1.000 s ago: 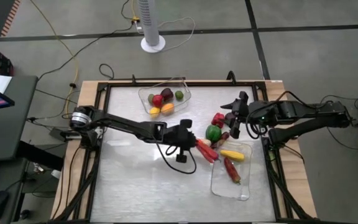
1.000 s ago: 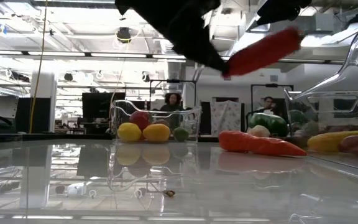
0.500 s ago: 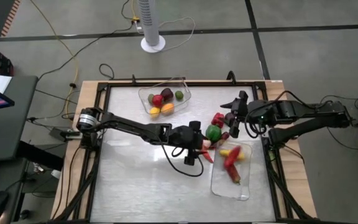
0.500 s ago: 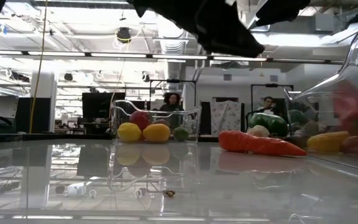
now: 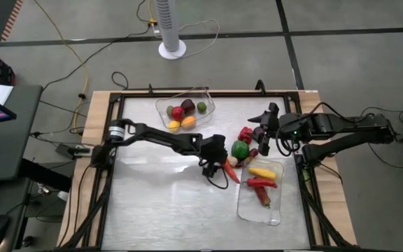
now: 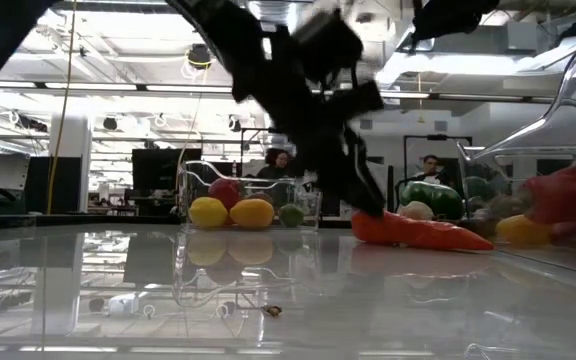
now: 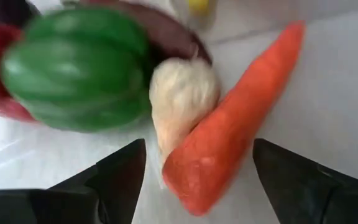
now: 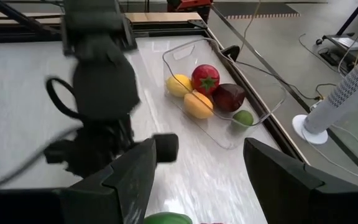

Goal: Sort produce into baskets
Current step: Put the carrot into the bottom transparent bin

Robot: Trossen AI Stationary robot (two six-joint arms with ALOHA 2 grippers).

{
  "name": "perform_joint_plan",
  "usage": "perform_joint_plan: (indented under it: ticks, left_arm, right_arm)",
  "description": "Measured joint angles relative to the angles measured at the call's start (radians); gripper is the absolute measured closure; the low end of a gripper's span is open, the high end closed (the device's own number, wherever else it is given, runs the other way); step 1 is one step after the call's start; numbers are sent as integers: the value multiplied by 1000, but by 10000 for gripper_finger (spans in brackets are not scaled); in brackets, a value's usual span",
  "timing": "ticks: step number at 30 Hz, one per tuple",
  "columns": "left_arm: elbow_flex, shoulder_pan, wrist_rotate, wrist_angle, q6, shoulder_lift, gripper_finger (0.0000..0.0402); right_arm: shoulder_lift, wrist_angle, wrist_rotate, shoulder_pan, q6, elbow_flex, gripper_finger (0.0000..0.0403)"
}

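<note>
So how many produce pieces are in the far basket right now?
6 in the far basket: a red tomato, a dark purple piece, two green ones, a yellow one and an orange one. More could be hidden underneath.

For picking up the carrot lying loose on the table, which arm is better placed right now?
Left. The left gripper is open right over the carrot, which lies between its fingers in the left wrist view. The right gripper waits near the table's right edge, past the green pepper.
</note>
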Motion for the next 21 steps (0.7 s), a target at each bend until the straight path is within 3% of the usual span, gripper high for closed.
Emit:
perform_joint_plan:
  ticks: [6, 15, 21]
  left_arm:
    - [2, 14, 29, 9, 34, 56, 149]
    - [2, 3, 20, 0, -9, 54, 255]
    - [0, -3, 23, -152, -1, -29, 263]
  right_arm:
    - [0, 0, 0, 0, -3, 0, 131]
    - [0, 2, 0, 0, 1, 0, 131]
    - [0, 1, 0, 0, 3, 0, 131]
